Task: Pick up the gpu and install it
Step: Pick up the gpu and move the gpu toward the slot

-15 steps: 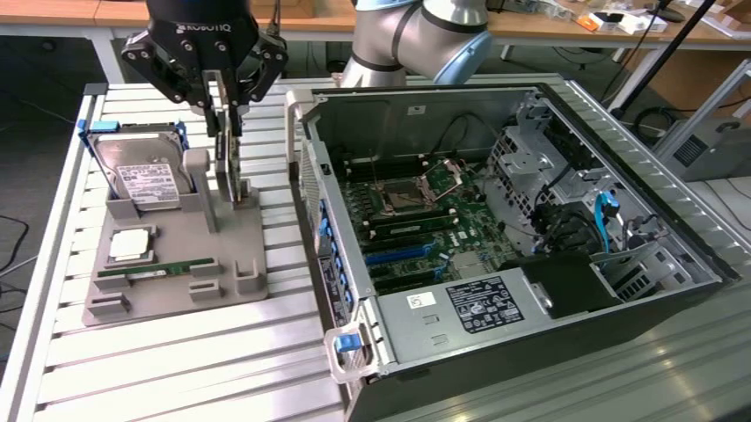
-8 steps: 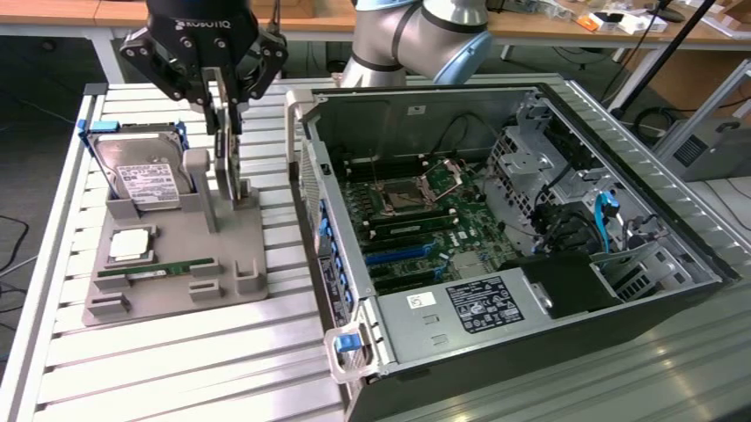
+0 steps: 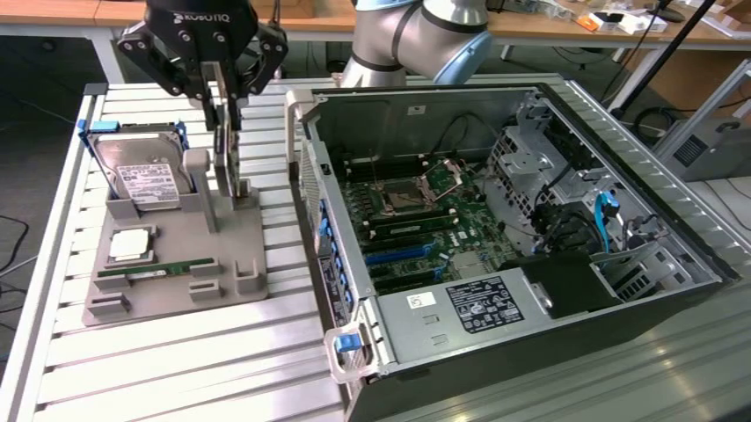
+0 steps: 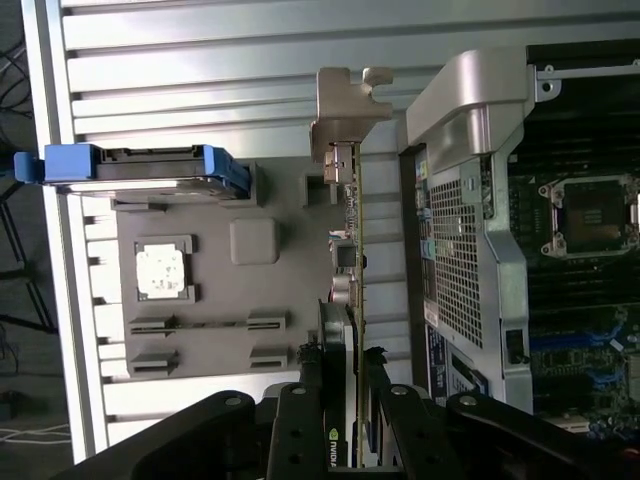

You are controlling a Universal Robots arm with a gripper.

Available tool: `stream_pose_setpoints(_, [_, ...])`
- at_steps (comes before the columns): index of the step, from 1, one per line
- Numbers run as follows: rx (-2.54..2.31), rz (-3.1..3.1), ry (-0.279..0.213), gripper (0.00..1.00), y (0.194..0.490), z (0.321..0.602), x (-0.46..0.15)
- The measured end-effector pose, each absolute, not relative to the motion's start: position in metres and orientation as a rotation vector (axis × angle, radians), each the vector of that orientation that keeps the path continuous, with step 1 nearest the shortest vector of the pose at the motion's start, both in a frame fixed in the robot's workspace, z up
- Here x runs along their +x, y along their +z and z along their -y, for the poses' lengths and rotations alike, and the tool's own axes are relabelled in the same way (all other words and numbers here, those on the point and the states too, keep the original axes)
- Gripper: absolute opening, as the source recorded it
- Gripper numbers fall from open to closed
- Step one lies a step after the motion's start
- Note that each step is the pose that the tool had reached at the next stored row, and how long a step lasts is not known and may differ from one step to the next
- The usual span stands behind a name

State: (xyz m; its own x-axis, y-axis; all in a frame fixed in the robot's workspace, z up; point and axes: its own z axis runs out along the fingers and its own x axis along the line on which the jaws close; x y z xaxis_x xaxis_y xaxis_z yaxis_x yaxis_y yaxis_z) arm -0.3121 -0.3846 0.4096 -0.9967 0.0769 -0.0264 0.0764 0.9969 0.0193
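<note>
- The claw [image 3: 227,114] [image 4: 357,362] hangs over the far end of the gray tray [image 3: 176,290], toward the exterior view's left, with its fingers pointing down.
- Its fingers are pressed in on the gpu [image 3: 238,163] [image 4: 352,230], pinching the thin board from both flat sides near its top edge.
- The gpu stands upright on its edge at the tray, with its silvery end bracket [image 4: 345,105] sticking out past the board. I cannot tell whether its lower edge still sits in the tray's slot.
- The gpu lies between the hard drive [image 3: 141,171] [image 4: 140,165], which leans in its blue rails on the exterior view's left, and the open computer case [image 3: 388,114] on the exterior view's right.
- Nearer on the tray lie a square processor chip [image 3: 129,244] [image 4: 163,270] and a slim green memory stick [image 3: 153,269].
- Tray and case both rest on the slatted worktop [image 3: 176,369]. The case lies on its side, with the motherboard [image 3: 411,202] showing.
</note>
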Motion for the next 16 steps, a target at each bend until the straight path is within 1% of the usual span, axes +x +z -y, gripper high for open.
stream_pose_setpoints(16, [0.119,-3.112,0.029,0.27,0.426,0.385,-0.312])
